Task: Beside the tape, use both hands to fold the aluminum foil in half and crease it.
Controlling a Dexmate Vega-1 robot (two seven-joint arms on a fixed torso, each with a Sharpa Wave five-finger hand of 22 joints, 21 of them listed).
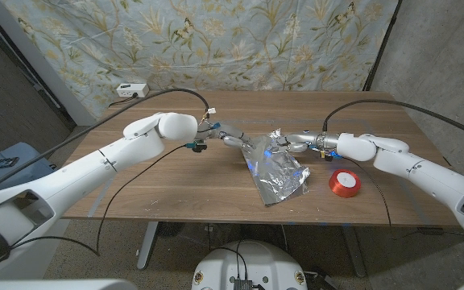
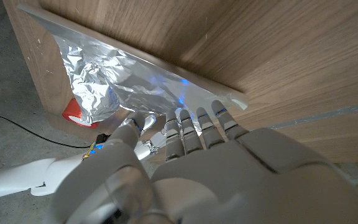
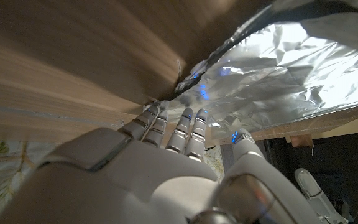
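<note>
Clearly the fold is unfinished: on the wooden table (image 1: 176, 197) the aluminum foil (image 1: 276, 173) lies crumpled just beside the red tape (image 1: 345, 183), its far edge lifted, the sheet doubled over but with no flat crease yet, so pressing remains. Across the foil from the tape, the left hand (image 1: 230, 141) reaches the far corner, fingers fairly straight and touching the edge. Nearer the tape, the right hand (image 1: 300, 143) meets that same far edge; whether either pinches it, I cannot tell.

Head overhead; wrists close — share foil (image 1: 279, 171).
</note>
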